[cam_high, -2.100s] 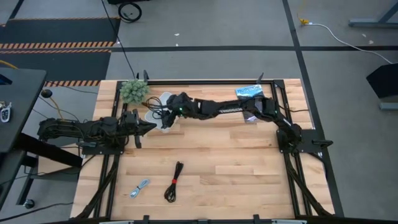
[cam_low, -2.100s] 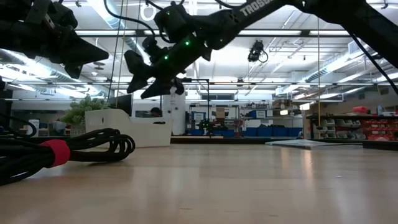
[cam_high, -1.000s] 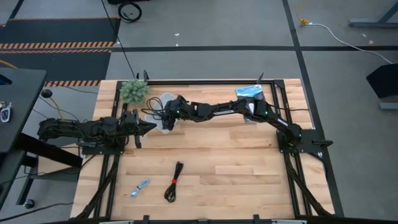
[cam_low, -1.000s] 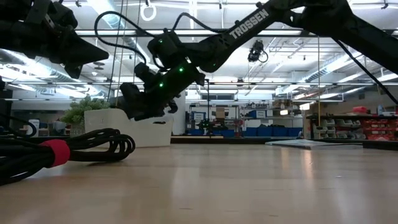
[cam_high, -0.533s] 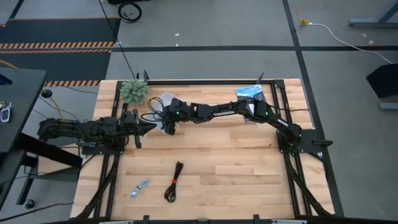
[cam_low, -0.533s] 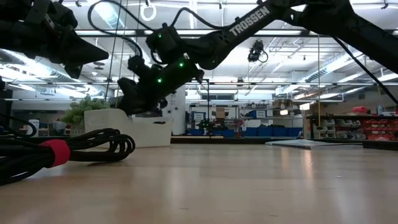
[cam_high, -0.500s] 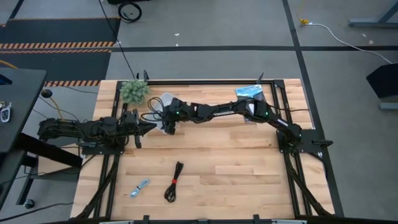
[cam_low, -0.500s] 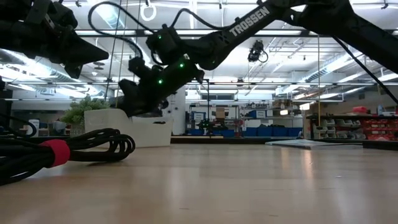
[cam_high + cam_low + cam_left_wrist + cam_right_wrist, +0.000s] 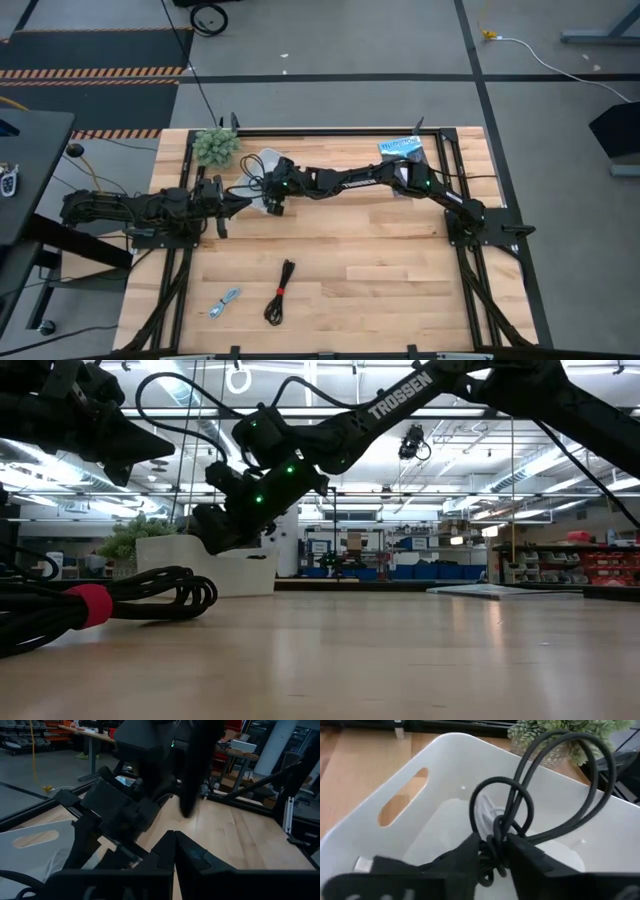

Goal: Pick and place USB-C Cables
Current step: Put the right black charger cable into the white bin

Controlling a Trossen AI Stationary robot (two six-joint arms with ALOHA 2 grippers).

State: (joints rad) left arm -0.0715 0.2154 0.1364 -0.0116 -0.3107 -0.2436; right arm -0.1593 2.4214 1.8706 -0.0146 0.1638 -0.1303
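My right gripper [image 9: 268, 197] reaches from the table's right over the white bin [image 9: 258, 168] and is shut on a thin black cable [image 9: 555, 785]. A white coil [image 9: 485, 815] lies on the bin's floor. A black bundle with a red tie [image 9: 280, 290] and a short silver-grey cable [image 9: 226, 302] lie on the table near its front edge. My left gripper [image 9: 243, 203] hovers shut just left of the bin, holding nothing. My right gripper pinches the thin black cable between its two fingers [image 9: 470, 852] where the loops gather [image 9: 496, 839]. It comes slanting down from the table's right. The loops [image 9: 520, 775] stand out beyond the fingertips over the bin, with no part seen resting on it.
A small potted plant [image 9: 213, 147] stands just behind the bin at the far left. A flat blue packet [image 9: 400, 148] lies at the far right, by the right arm. Bare wood lies between the bin and the two cables near the front.
My right gripper has stayed over the bin, coming down. The black cable's loop above it has swung and changed shape.
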